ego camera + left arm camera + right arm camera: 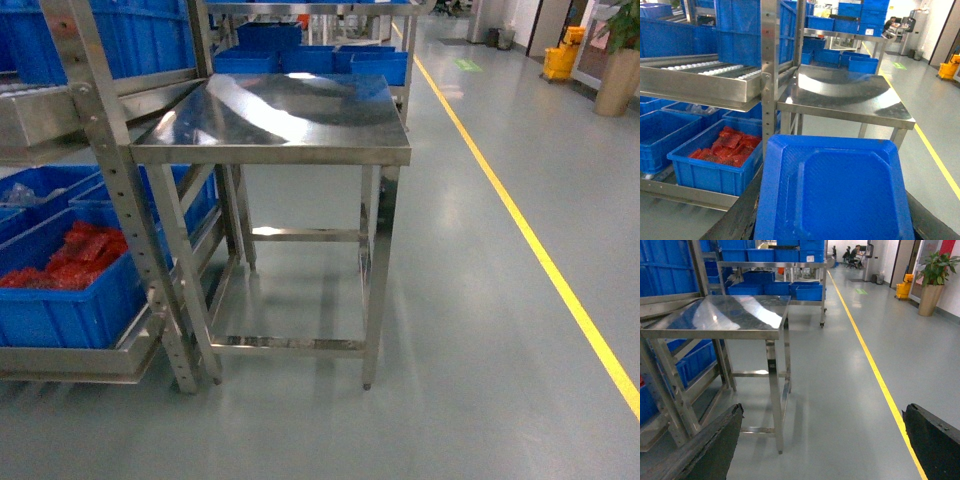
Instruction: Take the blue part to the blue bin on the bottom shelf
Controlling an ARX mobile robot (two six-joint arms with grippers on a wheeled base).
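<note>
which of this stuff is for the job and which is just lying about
For the job:
blue part, in the left gripper
empty blue bin
bottom shelf

Just about:
crate of red bags
steel table
mop bucket
potted plant

A shiny stainless steel table (275, 115) is standing at centre. At 9 o'clock, a bright blue plastic crate (60, 305) holding red bubble-wrap bags (70, 255) is sitting on the steel rack's bottom shelf (80, 358). A yellow floor line (530, 240) is running at 3 o'clock.
</note>
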